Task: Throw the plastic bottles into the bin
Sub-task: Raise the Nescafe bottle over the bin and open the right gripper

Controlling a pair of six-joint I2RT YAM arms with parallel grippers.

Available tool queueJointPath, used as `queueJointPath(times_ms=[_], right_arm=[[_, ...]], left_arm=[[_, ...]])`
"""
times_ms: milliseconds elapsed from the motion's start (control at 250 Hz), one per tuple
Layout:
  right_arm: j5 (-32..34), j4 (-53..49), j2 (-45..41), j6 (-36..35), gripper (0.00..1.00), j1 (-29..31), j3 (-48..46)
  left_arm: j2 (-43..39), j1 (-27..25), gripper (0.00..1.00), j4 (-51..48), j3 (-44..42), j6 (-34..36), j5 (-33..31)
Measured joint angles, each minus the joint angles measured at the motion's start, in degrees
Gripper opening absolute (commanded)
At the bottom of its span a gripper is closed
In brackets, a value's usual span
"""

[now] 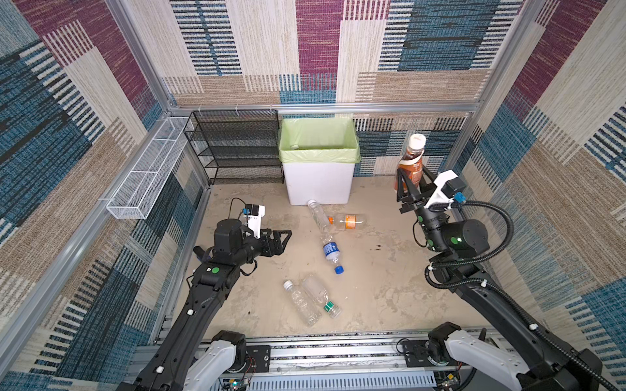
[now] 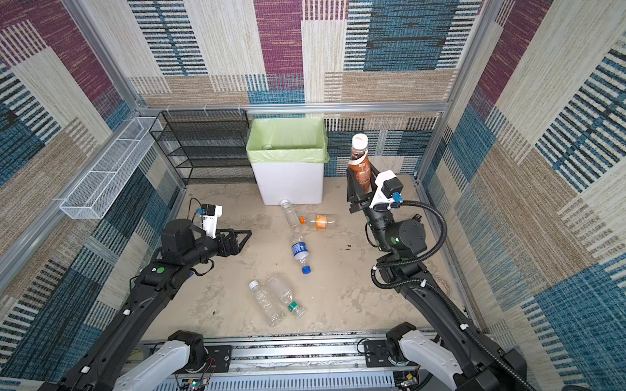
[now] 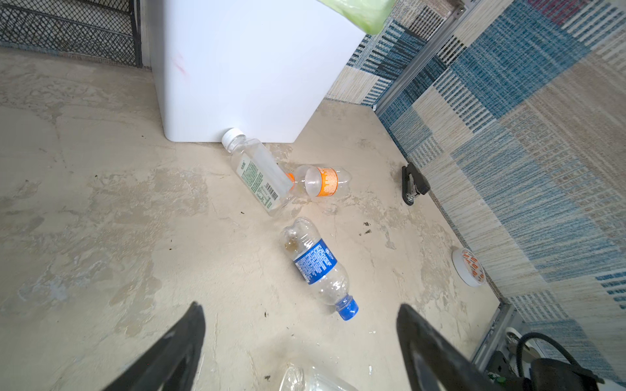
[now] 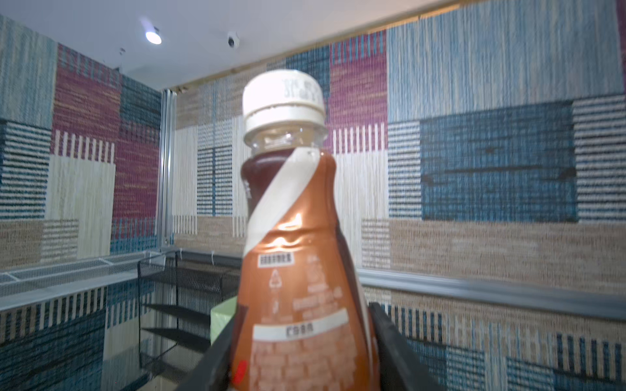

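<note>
My right gripper [image 1: 412, 174] [image 2: 360, 172] [image 4: 303, 315] is shut on a brown-filled plastic bottle [image 1: 411, 162] [image 4: 298, 270] with a white cap. It holds the bottle upright in the air, to the right of the bin [image 1: 318, 182] [image 3: 254, 67], which is white with a green liner. On the floor lie a white-capped clear bottle [image 1: 317, 216] touching the bin's foot, an orange-labelled one [image 1: 349, 220], a blue-labelled one [image 1: 331, 252] [image 3: 316, 267] and two clear ones [image 1: 301, 303] at the front. My left gripper [image 1: 286, 242] [image 3: 299, 306] hangs open and empty, left of the blue-labelled bottle.
A black mesh rack [image 1: 237, 149] stands left of the bin against the back wall. A white wire basket [image 1: 145, 172] hangs on the left wall. A black stapler [image 3: 413, 184] and a tape roll [image 3: 469, 267] lie by the right wall.
</note>
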Motion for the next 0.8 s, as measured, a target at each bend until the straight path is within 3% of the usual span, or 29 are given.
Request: queueJointPath(times_ms=[104, 188, 256, 388, 544, 800], right_arm=[[-0.9, 6.6, 7.0, -1.3, 0.48, 0.0, 7.7], [-1.6, 1.5, 19.0, 0.2, 0.54, 0.0, 25.0], [-3.8, -8.3, 32.7, 3.1, 0.68, -0.1, 44.5], [-8.9, -36.9, 59.2, 6.4, 0.8, -0.2, 81.0], [-10.9, -62.7, 77.1, 7.7, 0.87, -0.3, 112.5], [-9.7, -66.9, 69.6, 5.7, 0.88, -0.6, 113.4]], left_arm=[[-1.4, -1.1, 0.89, 0.5, -0.3, 0.0, -1.4], [-2.1, -1.9, 0.89, 0.7, -0.5, 0.0, -1.5], [-2.5, -2.2, 0.89, 0.8, -0.8, 0.0, -2.6], [-2.9, -2.5, 0.9, 0.8, -0.9, 0.1, -3.1], [-4.9, -2.5, 0.93, -0.3, -0.9, 1.1, -4.5], [-4.4, -2.6, 0.93, -3.4, 0.1, 0.7, -5.9]])
